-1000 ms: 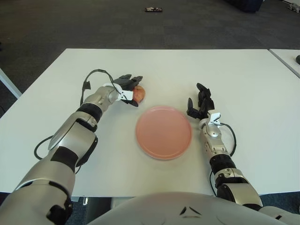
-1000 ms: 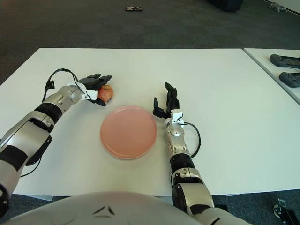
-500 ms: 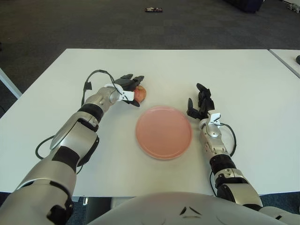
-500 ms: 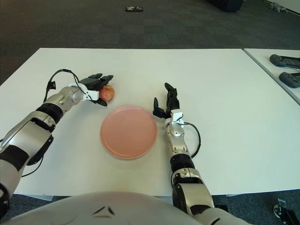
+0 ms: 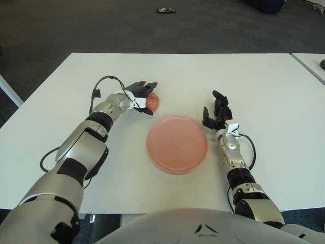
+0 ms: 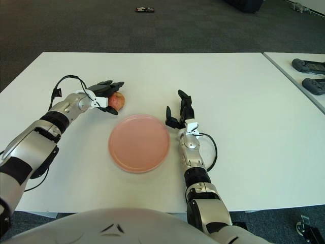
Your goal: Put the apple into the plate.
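Left eye view is showing your left hand (image 5: 140, 95) with its fingers still open at the apple (image 5: 153, 102), just beyond the pink plate (image 5: 177, 143). Your right hand (image 5: 217, 114) is resting loose and empty beside the plate, out of the way.

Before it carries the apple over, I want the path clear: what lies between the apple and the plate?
Only bare table lies between the apple, next to the left robot hand, and the plate, in both views.

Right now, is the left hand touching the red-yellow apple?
Touching: the left eye view shows the left hand with black fingers spread open against the apple.
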{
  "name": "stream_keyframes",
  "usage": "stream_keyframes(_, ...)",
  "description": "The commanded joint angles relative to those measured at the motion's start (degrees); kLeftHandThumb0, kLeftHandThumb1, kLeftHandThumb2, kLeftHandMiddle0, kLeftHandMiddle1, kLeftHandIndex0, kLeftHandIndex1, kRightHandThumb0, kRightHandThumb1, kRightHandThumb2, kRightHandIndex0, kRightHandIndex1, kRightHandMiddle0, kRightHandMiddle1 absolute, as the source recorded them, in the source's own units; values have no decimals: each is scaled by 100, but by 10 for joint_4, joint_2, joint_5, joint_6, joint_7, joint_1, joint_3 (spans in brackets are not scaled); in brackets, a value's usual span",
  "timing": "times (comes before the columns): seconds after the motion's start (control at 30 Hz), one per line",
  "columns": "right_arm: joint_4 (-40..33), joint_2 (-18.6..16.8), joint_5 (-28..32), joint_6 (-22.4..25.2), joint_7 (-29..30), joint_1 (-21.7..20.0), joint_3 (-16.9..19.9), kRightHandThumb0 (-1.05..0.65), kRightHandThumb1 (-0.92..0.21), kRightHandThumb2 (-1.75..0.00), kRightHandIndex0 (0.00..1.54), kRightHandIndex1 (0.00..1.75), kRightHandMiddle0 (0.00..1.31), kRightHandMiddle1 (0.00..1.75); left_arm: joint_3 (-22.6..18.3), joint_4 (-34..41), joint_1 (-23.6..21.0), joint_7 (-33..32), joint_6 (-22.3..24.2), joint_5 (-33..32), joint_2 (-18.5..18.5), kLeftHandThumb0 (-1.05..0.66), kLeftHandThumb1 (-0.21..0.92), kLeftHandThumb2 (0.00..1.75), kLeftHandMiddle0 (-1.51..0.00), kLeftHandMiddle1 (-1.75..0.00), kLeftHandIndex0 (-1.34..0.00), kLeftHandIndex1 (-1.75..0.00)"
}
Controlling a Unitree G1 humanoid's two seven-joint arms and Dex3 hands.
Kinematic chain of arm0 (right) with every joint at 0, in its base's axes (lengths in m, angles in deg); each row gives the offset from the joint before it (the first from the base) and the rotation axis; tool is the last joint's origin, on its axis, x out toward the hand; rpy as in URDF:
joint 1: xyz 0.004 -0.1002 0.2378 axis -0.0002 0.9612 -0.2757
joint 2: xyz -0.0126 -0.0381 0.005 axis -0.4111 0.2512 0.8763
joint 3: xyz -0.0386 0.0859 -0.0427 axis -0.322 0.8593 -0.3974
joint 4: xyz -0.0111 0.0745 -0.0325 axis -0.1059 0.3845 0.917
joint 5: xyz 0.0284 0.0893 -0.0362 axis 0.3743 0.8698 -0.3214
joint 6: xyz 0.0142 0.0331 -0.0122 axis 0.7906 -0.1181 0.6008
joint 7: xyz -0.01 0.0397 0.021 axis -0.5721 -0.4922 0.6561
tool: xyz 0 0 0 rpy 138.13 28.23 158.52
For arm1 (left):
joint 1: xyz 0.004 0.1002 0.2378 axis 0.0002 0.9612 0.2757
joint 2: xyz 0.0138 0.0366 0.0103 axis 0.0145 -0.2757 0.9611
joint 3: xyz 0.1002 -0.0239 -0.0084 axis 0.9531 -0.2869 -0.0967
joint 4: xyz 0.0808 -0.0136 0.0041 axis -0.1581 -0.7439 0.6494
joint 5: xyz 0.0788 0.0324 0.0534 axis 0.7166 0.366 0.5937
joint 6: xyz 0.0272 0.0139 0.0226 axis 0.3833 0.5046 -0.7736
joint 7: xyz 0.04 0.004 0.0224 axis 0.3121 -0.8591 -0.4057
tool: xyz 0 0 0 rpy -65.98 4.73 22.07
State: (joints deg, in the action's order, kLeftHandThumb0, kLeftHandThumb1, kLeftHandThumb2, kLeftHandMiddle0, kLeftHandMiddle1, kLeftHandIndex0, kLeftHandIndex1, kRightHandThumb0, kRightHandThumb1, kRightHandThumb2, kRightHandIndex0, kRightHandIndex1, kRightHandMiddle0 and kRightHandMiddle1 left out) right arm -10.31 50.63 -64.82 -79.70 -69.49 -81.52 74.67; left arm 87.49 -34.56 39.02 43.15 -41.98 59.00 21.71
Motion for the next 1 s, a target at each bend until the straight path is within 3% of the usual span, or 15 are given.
stream_keyframes(0.0, 21, -3, 4, 21, 0, 21, 4, -20, -40, -114, 29, 2, 0, 67, 11, -5, 2, -8, 11, 15, -2, -96, 91, 8, -25, -53, -1, -84)
stream_keyframes(0.03, 21, -3, 5, 21, -1, 21, 4, -20, -40, -115, 29, 2, 0, 68, 12, -6, 3, -16, 14, 17, -3, -91, 90, 7, -32, -85, -8, -116)
stream_keyframes(0.07, 21, -3, 5, 21, -1, 21, 5, -19, -40, -115, 29, 2, 0, 69, 13, -8, 4, -28, 17, 20, -5, -88, 89, 6, -36, -107, -12, -136)
stream_keyframes(0.13, 21, -2, 5, 21, -1, 21, 4, -19, -40, -115, 30, 2, 0, 70, 13, -8, 8, -65, 22, 24, -8, -83, 87, 5, -41, -129, -19, -155)
stream_keyframes(0.17, 21, -2, 4, 21, -1, 21, 4, -20, -40, -115, 31, 3, 0, 71, 13, -8, 10, -88, 25, 27, -9, -69, 71, 40, -47, -145, -36, -155)
stream_keyframes(0.27, 22, -1, 4, 20, -1, 20, 5, -22, -41, -114, 32, 3, 0, 73, 7, -8, 18, -160, 27, 30, -15, -54, 47, 93, -62, -165, -55, -161)
stream_keyframes(0.37, 22, 0, 3, 20, 0, 20, 5, -24, -41, -112, 33, 3, 0, 75, 2, -11, 23, -217, 21, 29, -21, -49, 37, 117, -76, -171, -58, -170)
stream_keyframes(0.47, 22, 1, 2, 21, 1, 20, 4, -25, -42, -110, 33, 3, 0, 75, -5, -15, 29, -262, 4, 21, -25, -48, 33, 127, -87, -174, -60, -173)
stream_keyframes(0.67, 23, 2, 2, 23, 1, 19, 5, -30, -42, -107, 35, 3, 0, 76, -19, -25, 37, -306, -35, 6, -34, -48, 29, 134, -103, -175, -63, -174)
stream_keyframes(0.97, 27, 2, 3, 19, 2, 16, 7, -30, -41, -105, 35, 3, 0, 79, -28, -33, 38, -302, -58, -4, -39, -48, 29, 135, -110, -175, -63, -175)
